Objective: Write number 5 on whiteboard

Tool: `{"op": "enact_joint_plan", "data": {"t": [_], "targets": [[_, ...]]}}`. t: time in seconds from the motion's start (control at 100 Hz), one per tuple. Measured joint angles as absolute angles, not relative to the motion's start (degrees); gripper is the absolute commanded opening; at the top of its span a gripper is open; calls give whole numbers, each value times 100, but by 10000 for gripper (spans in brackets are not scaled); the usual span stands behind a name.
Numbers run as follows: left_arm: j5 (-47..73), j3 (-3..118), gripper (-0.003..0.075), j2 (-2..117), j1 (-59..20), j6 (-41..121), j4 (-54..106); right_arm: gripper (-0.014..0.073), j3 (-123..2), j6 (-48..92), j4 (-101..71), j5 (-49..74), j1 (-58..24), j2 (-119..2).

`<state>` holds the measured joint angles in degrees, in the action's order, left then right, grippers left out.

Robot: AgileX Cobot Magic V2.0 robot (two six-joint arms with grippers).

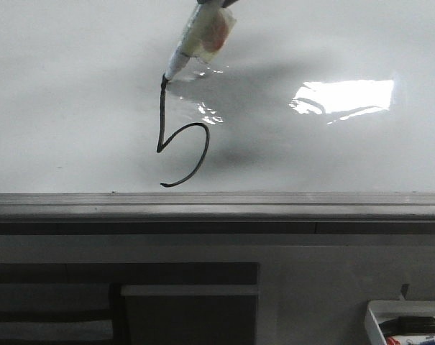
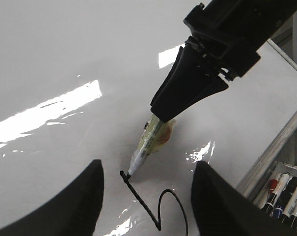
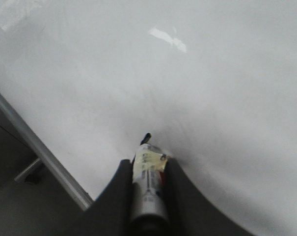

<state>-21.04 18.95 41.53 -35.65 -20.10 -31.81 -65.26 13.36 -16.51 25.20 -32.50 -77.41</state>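
The whiteboard (image 1: 73, 108) lies flat, glossy white with glare. On it is a thin black line (image 1: 162, 115) of the number 5: an upright stroke and a rounded belly (image 1: 199, 154). My right gripper (image 3: 148, 164) is shut on a marker (image 3: 147, 184) with a yellowish label. The marker (image 1: 199, 32) slants down, and its tip (image 1: 165, 77) touches the top end of the upright stroke. My left gripper (image 2: 148, 169) is open and empty above the board, its fingers (image 2: 74, 196) either side of the stroke (image 2: 141, 196). The left wrist view also shows the right gripper (image 2: 160, 115) holding the marker (image 2: 149, 142).
A grey metal rail (image 1: 217, 205) runs along the board's near edge. A small white tray (image 1: 372, 316) with several markers sits below it at the right, and also shows in the left wrist view (image 2: 285, 194). A bright glare patch (image 1: 343, 97) lies right of the digit.
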Motion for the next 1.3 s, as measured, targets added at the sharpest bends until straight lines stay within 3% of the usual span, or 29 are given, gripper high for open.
{"op": "enact_joint_plan", "data": {"t": [0.68, 0.9, 1.3], "targets": [[-2148, 1895, 365, 4153, -3565, -2010, -3192, -61, -6546, 1336, -1558, 3185, -2653, -7446], [-2474, 1895, 365, 4272, -3565, -2010, -3874, -61, -6546, 1336, -1360, 3440, -3240, -7240], [-3120, 2131, 365, 5890, -3565, -2010, -4448, -61, -6546, 1347, -1351, 3551, -4284, -7279]]}}
